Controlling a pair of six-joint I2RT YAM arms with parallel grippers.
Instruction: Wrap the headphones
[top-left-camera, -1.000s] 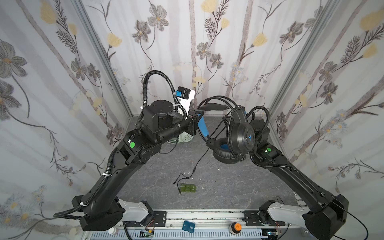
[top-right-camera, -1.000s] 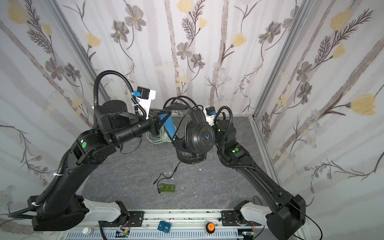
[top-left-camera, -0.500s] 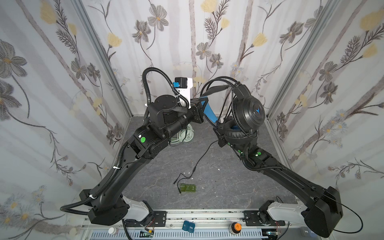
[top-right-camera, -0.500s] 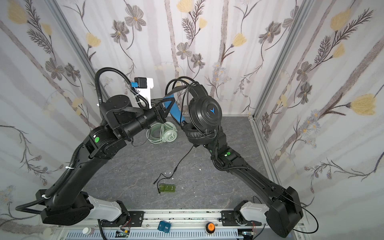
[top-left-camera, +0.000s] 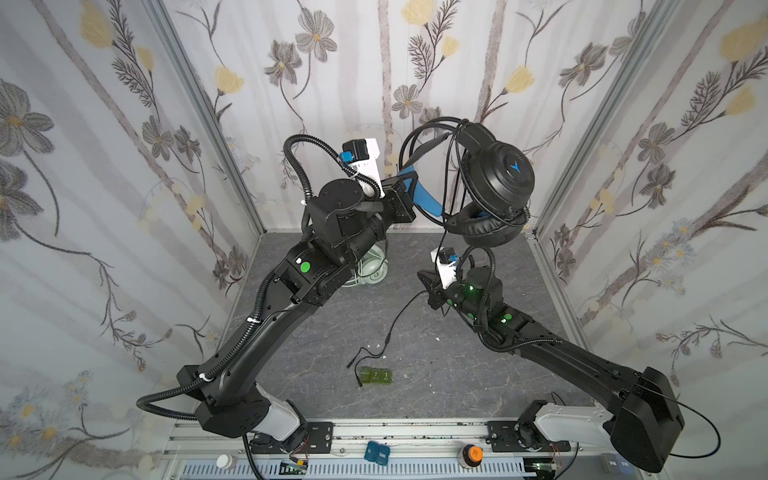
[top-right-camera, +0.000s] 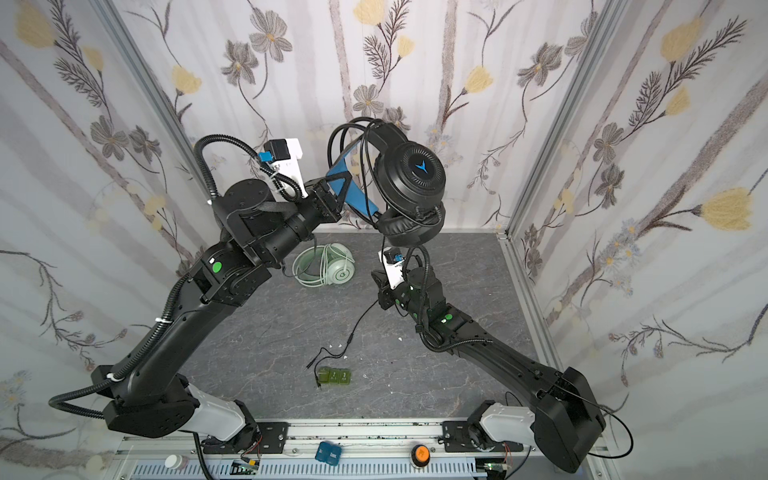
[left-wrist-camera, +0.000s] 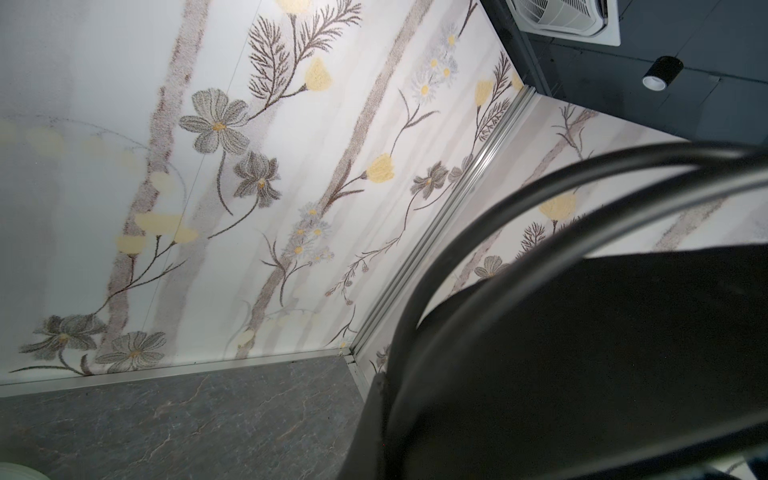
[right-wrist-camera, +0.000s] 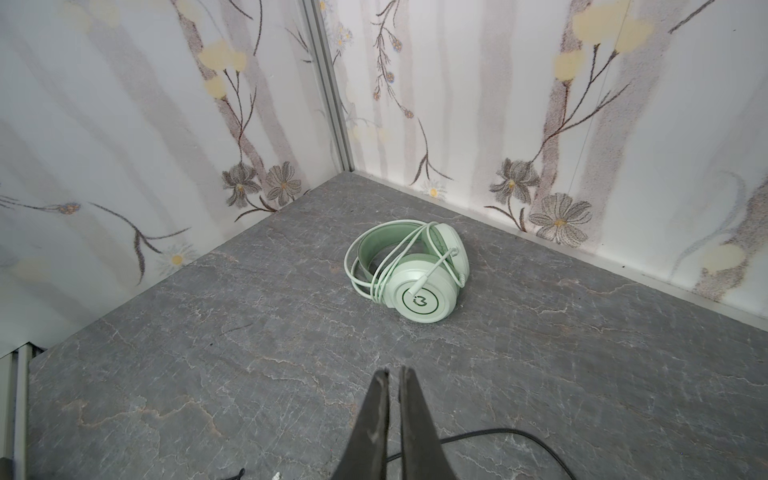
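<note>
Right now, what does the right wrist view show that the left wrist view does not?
Only the right wrist view: the green headphones lying on the grey table with their white cable wound round them, and the closed right pincer. Only the left wrist view: the black headphones, very close and blurred, and a ceiling vent. Both: that table and the flowered walls.

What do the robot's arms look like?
The left arm and right arm are chunky black segments on white bases, with round green dots. A ribbed black hose loops along the left one. The right end effector has two dark, tapered fingers.
</note>
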